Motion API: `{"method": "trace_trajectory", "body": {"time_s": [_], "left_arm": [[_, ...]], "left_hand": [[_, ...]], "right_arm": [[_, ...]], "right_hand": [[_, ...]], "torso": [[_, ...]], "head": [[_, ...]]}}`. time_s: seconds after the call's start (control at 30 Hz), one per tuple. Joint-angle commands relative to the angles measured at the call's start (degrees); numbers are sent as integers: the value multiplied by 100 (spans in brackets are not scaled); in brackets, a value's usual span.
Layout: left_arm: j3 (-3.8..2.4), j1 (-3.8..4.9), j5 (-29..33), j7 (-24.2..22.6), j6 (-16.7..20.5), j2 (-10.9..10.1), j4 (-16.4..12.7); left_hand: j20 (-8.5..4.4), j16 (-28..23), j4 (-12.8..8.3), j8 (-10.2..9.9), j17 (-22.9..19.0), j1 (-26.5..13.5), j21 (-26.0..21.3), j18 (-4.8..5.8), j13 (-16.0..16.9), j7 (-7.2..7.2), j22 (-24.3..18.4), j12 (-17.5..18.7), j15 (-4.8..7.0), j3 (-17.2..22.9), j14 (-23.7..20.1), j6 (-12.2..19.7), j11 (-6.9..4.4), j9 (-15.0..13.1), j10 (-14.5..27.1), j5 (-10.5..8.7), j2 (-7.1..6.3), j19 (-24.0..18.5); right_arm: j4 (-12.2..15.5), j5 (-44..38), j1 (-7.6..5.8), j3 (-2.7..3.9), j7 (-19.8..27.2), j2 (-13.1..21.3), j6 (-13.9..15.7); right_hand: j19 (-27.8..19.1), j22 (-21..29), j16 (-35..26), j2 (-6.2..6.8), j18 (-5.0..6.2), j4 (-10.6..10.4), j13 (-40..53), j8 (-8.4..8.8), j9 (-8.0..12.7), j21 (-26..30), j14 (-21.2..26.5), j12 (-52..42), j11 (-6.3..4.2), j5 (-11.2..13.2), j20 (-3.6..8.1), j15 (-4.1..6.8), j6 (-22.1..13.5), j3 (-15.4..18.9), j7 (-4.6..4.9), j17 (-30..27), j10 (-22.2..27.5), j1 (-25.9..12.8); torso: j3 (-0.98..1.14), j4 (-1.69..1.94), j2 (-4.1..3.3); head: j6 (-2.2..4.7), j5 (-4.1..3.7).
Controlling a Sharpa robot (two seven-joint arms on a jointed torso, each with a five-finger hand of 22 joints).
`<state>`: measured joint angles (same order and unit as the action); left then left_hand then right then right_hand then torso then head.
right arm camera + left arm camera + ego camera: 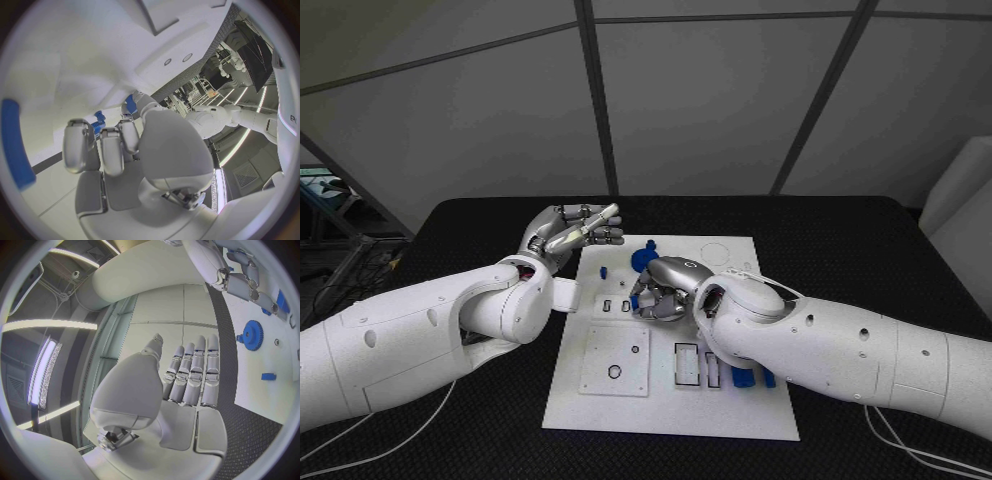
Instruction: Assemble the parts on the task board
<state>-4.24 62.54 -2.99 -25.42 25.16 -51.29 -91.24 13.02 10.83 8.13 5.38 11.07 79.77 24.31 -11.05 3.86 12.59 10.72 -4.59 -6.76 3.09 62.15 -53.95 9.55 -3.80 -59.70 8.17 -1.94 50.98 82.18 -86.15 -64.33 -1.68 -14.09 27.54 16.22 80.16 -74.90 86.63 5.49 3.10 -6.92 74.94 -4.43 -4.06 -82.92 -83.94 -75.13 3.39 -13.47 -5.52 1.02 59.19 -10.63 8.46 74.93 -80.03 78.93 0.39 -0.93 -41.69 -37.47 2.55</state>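
Head view shows our desk carrying the white board. Our left hand hovers beside it, fingers straight and together, holding nothing. Our right hand curls over mid-board, holding a small blue piece. A blue gear nearby looks light, rigid, slick; pinch its rim.

The head camera looks steeply down on the black table from above, taking in both arms. Each wrist camera sits close behind its own hand, facing along the fingers. The left wrist view and head view share the flat white rectangular task board beyond the straight left fingers.
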Motion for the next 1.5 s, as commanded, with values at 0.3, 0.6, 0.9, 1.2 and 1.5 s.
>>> {"method": "trace_trajectory", "body": {"time_s": [0.3, 0.6, 0.9, 1.2, 1.5], "left_arm": [[-5, 9, -12, -19, -65, 3, -4], [-5, 9, -12, -16, -62, -1, -2], [-5, 8, -13, 16, -98, -24, 25], [-5, 7, -578, 535, -256, -100, 108], [-8, 28, -2091, 2330, -1097, -231, 79]], "left_hand": [[2, -30, -23, -34, 8, -12, 22, 71, 6, 32, 5, 39, -21, 4, -5, -18, 29, 1, -5, -32, 23, -37], [2, -30, -23, -34, 8, -12, 22, 71, 6, 32, 5, 39, -21, 4, -5, -18, 29, 1, -5, -32, 23, -37], [-14, -13, -43, -57, 44, -17, 109, 58, 4, 33, 44, 56, -4, 1, 66, -18, 26, 2, 6, -31, 45, 50], [-329, 500, -126, 3, 451, -30, 952, 53, 116, -119, 458, -118, 305, -31, 1084, -288, -193, -43, -443, -26, 67, 857], [-744, 3660, 22, 516, 2768, -153, 2350, 73, 805, -575, 1410, -1021, 703, 235, 1560, -830, -585, -481, -1258, -23, 55, 867]], "right_arm": [[-22, -36, 3, -9, -106, -3, 12], [-11, -36, 3, -10, -84, -4, 123], [265, 184, 28, -6, 534, 234, 715], [921, 1437, -82, 116, 2060, 1128, 659], [988, 2820, -389, 330, 2559, 1797, 780]], "right_hand": [[-53, -149, -72, 171, 17, -115, -173, 89, 27, 79, -411, 295, 78, 88, -73, -98, -405, 121, 71, 649, 246, -162], [-102, -84, -85, 247, 32, -224, -348, 75, 29, 128, -406, 444, 146, 3, -127, -156, -758, 290, 145, 633, 399, -187], [-122, -56, -72, 298, 40, -335, -319, 27, 16, 152, -413, 367, 167, -175, -153, -177, -857, 410, 164, 667, 369, -96], [-404, 294, -201, 279, 126, -323, -436, -214, -60, 388, -343, 439, 111, -478, -136, -139, -531, 598, 85, 433, 504, 112], [-1995, 2385, -1815, 148, 570, -251, -2158, -283, -18, 1956, 426, 2268, 31, -856, -46, -53, -375, 487, 26, -1774, 1685, 324]], "torso": [[-2, 0, 1], [-2, 3, 2], [9, 3, 9], [-11, -27, 60], [20, -63, 158]], "head": [[12, -6], [12, -3], [24, 24], [63, 99], [23, 146]]}}
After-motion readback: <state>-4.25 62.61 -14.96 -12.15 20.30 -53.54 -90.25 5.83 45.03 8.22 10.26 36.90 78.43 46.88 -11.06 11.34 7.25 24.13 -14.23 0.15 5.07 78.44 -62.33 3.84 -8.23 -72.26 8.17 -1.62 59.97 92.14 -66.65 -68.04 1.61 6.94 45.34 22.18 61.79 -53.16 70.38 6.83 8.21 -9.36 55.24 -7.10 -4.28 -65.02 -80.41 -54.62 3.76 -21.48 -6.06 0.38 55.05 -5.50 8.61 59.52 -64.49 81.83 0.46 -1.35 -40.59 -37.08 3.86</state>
